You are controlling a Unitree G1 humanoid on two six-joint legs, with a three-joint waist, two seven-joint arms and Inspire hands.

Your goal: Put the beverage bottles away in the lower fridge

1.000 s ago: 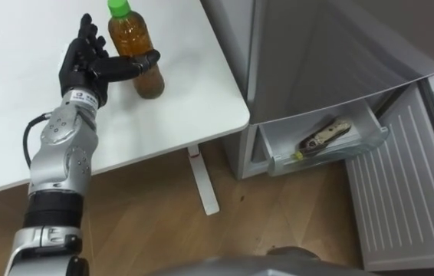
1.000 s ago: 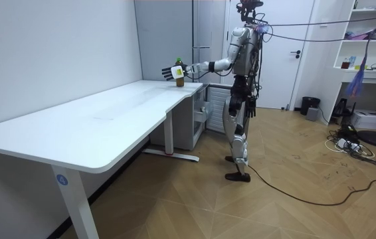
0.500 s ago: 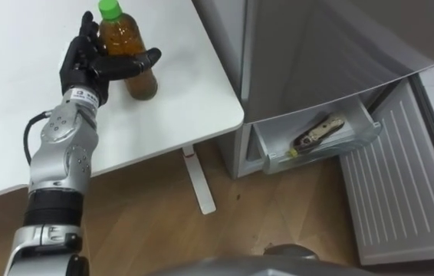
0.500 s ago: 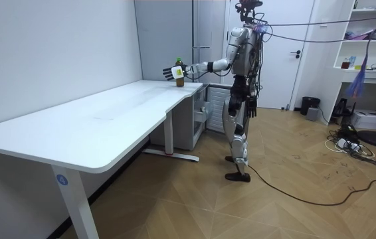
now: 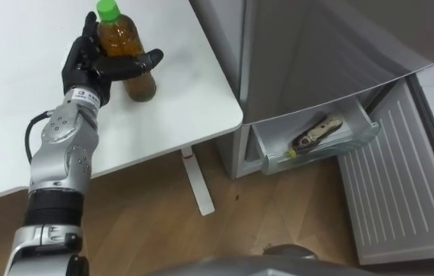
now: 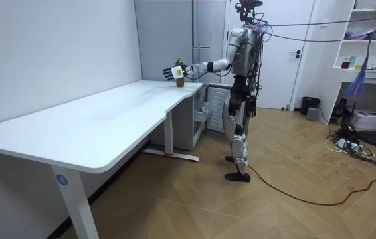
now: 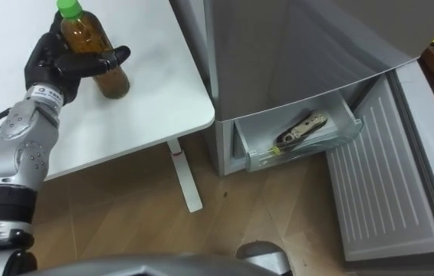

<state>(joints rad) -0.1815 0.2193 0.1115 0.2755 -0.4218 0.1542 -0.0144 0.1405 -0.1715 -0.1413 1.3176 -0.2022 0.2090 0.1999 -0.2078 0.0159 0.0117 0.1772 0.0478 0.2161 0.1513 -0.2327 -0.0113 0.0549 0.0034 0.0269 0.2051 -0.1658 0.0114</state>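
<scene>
I see the long white bench (image 5: 18, 92) with its near corner just beside the grey fridge (image 5: 317, 46). Close to that corner, a little in from the edge, a brown drink bottle (image 5: 120, 37) with a green cap stands upright. The left hand (image 5: 83, 65) is open round it. The bottle's base rests on the top. The bench's white leg (image 5: 198, 180) stands on the wooden floor (image 5: 148, 230).

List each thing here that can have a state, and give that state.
bottle: upright, green cap on, standing at the table's corner.
left hand: open round the bottle, thumb across its front.
lower fridge door: open.
drawer: pulled out, a packet lying inside.
</scene>
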